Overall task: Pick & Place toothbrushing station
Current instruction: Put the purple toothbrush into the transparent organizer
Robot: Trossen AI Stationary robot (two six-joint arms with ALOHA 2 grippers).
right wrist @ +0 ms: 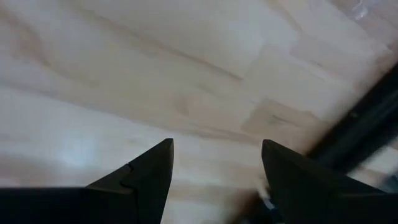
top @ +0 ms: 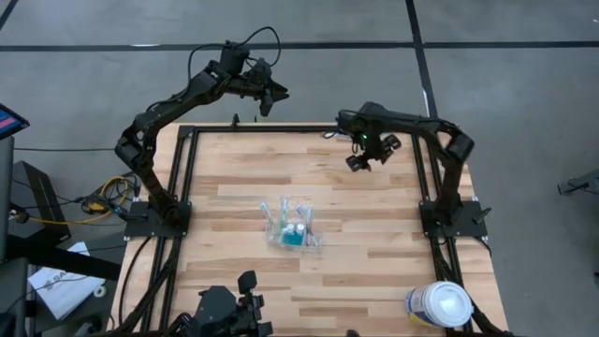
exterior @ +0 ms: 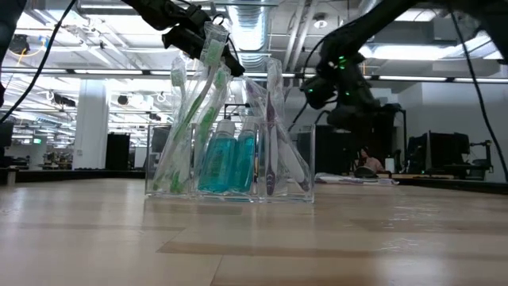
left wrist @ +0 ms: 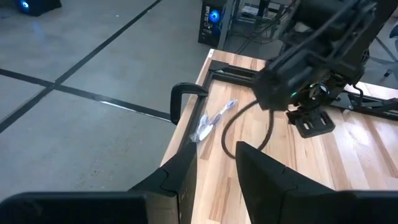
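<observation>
Foreground: the wooden worktop [top: 374, 243] runs bare across the lower part of the low view, and in the high view a white-lidded tub [top: 440, 304] sits at the lower right corner.
Task object: the toothbrushing station [top: 292, 227], a clear holder packed with toothbrushes and small blue bottles, stands upright at the centre of the high view and left of centre in the low view [exterior: 230, 143], touched by neither arm.
Right gripper: the right gripper [top: 367, 157] hangs above the worktop in the upper right of centre in the high view, well apart from the station; its own wrist view shows the fingers spread wide over bare wood, holding nothing.
Left gripper: the left gripper [top: 270, 96] is raised at the upper middle of the high view, out past the far edge of the worktop; its fingers stand a narrow gap apart in its wrist view, with nothing between them.
Far edge: a small wrapped item, possibly a packaged toothbrush, lies by a black clamp [left wrist: 181, 99] at the worktop's rim in the left wrist view.
Progress: judging by the scene, a grasp has likely been made already; the station stands filled, and the wrapped item at the far edge remains to be picked up.
</observation>
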